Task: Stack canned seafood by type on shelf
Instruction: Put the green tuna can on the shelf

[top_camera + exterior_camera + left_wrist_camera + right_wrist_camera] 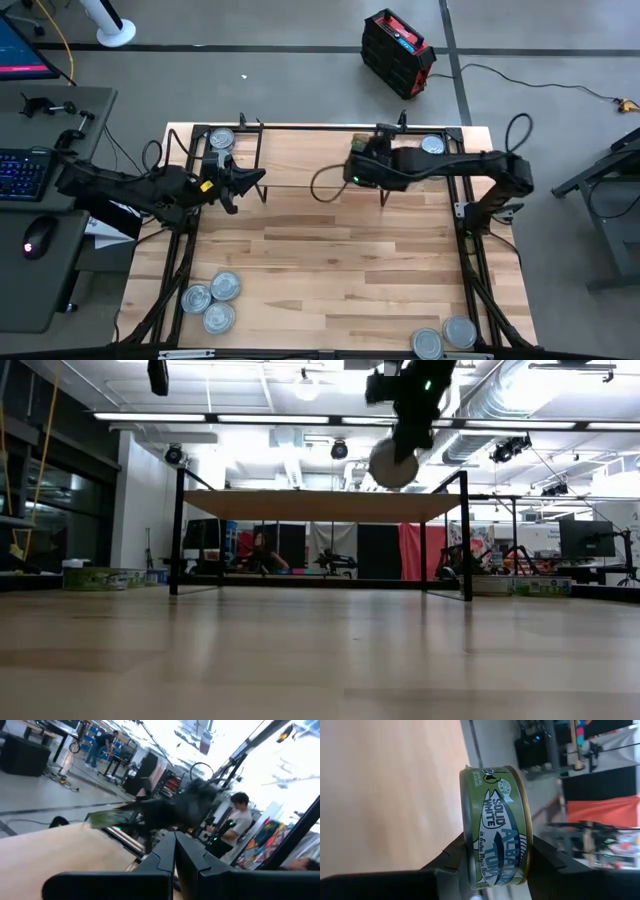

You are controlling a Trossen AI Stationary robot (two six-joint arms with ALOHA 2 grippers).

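1. Right wrist view is showing the main risk: the right gripper (497, 857) is pinching a green-labelled tuna tin (495, 827) across its flat faces, lid on one side and base on the other, so the tin is riding on edge. If the fingers are letting go in that pose, the tin is likely rolling along the shelf (300, 150) or off it instead of settling flat.
2. A second risk is a knock: in the high view a silver tin (432, 145) is lying at about 2 o'clock from the right gripper (362, 165), near enough for the arm to be brushing it on a careless descent.
3. The held tin (392, 463) is hanging above the shelf board (320, 506) in the low view, not touching it.
4. The left gripper (250, 180) is waiting at the shelf's left end, at about 4 o'clock from another silver tin (221, 139), its fingers (157, 857) pressed together on nothing.
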